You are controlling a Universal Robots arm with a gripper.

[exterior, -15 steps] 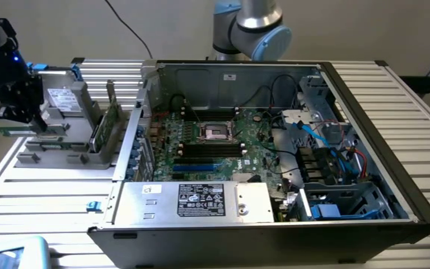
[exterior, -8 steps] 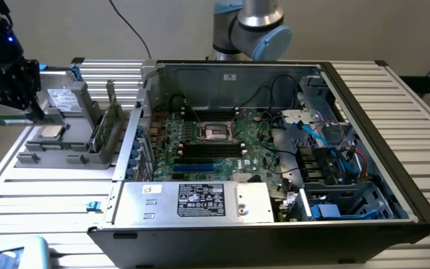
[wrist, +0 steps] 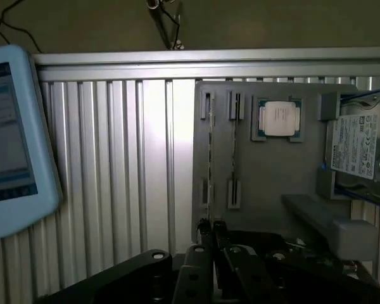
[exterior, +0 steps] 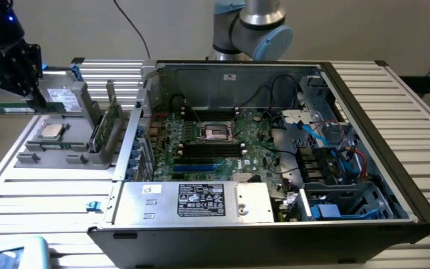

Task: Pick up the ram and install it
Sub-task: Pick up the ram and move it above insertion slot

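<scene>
At exterior view's upper left, tool (exterior: 28,100) closed on ram (exterior: 6,107): green stick held level, clear above grey holder (exterior: 51,154) on slatted tabletop (exterior: 43,190). 1 silver processor (exterior: 51,131) lies flat on holder. Open computer case (exterior: 379,140) to exterior view's right, well apart from ram; motherboard (exterior: 223,140) inside, black slots (exterior: 211,150) near its middle. Wrist view: fingertips (wrist: 218,234) pinched together over holder's slotted end; thin edge between them probably ram. Blue-framed tablet (wrist: 12,139) beside holder.
</scene>
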